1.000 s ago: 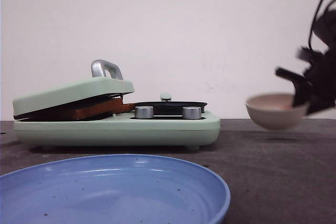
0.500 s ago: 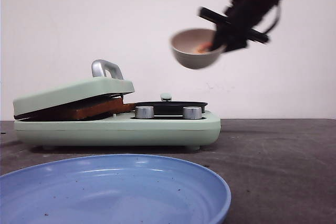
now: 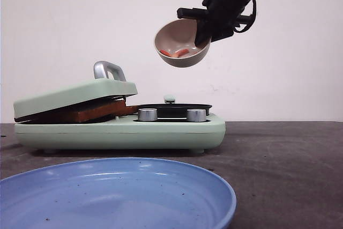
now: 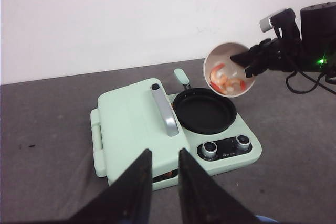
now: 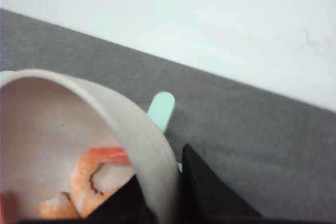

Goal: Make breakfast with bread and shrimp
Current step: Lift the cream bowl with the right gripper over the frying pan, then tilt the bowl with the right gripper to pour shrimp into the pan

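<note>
The bread (image 3: 96, 111) shows only as a brown edge under the mint-green lid (image 3: 75, 96) of the sandwich press, its faces hidden, and how many slices lie there cannot be told. The blue plate (image 3: 177, 178) is cut off by the front view's lower and left edges. In the right wrist view the bowl (image 5: 136, 124) runs past the picture's edge, part of the shrimp (image 5: 86, 179) is cut off with it, and the finger inside the bowl shows as a dark shape beside the shrimp.
</note>
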`<action>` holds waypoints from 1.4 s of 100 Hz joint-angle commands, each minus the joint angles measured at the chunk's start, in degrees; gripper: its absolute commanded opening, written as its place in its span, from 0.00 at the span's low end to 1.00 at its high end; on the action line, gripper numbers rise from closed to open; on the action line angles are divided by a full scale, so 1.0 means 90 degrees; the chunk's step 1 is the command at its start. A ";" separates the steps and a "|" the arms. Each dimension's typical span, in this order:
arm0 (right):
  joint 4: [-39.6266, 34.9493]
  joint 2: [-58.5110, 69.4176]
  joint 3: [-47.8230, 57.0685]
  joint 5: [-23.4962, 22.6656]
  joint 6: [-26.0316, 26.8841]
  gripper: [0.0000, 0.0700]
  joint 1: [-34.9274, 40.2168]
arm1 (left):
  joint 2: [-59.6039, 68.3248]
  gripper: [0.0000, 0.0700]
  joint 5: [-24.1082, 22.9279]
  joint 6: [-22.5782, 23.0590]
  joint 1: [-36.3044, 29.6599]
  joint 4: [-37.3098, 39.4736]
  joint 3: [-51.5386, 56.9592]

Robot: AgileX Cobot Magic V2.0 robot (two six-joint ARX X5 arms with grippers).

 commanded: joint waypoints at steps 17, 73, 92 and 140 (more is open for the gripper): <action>0.0682 0.0107 0.0158 0.0461 -0.0512 0.00 0.0255 | 0.0032 0.01 -0.0007 -0.0034 -0.0044 -0.0100 0.0092; 0.1163 0.0435 0.0160 0.1887 -0.1528 0.00 0.0571 | 0.0032 0.01 -0.0007 -0.0034 -0.0044 -0.0163 0.0092; 0.1586 0.0508 0.0160 0.2271 -0.2200 0.00 0.0668 | 0.0032 0.01 -0.0007 -0.0036 -0.0044 -0.0187 0.0092; 0.2297 0.0542 0.0163 0.2487 -0.4143 0.00 0.0920 | 0.0032 0.01 -0.0007 -0.0036 -0.0044 -0.0318 0.0092</action>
